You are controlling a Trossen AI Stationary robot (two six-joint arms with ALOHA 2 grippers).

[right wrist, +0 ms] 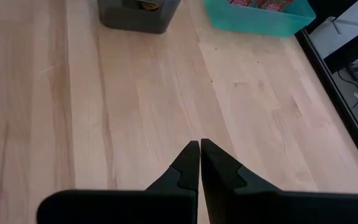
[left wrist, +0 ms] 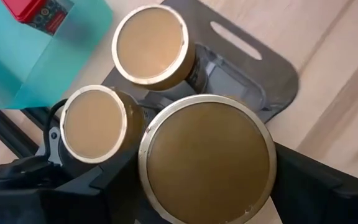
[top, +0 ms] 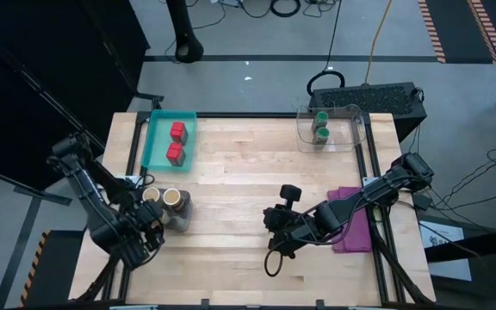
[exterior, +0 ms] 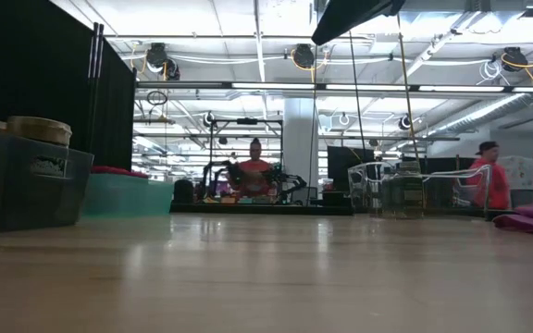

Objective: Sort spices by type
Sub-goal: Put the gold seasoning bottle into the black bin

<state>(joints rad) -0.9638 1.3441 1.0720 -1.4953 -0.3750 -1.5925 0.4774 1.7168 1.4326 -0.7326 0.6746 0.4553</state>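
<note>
Tan cylinders (top: 169,200) are grouped in a grey bin (right wrist: 138,15); one (left wrist: 207,158) is gripped wide by the left gripper (top: 149,226) above it. Red blocks (top: 176,143) are seated in the teal tray (top: 156,146), green-lidded jars (top: 321,126) in the clear bin (top: 351,129). Right gripper (right wrist: 199,163) is held closed mid-table, beside the purple cloth (top: 356,228).

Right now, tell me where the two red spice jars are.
In the high view, both red jars sit inside the teal tray at the table's far left, just beyond the grey bin holding the tan jars.

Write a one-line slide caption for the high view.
Sorted spices: red jars in teal tray, green-lidded jars in clear bin, tan jars in grey tray beside left end effector.
</note>
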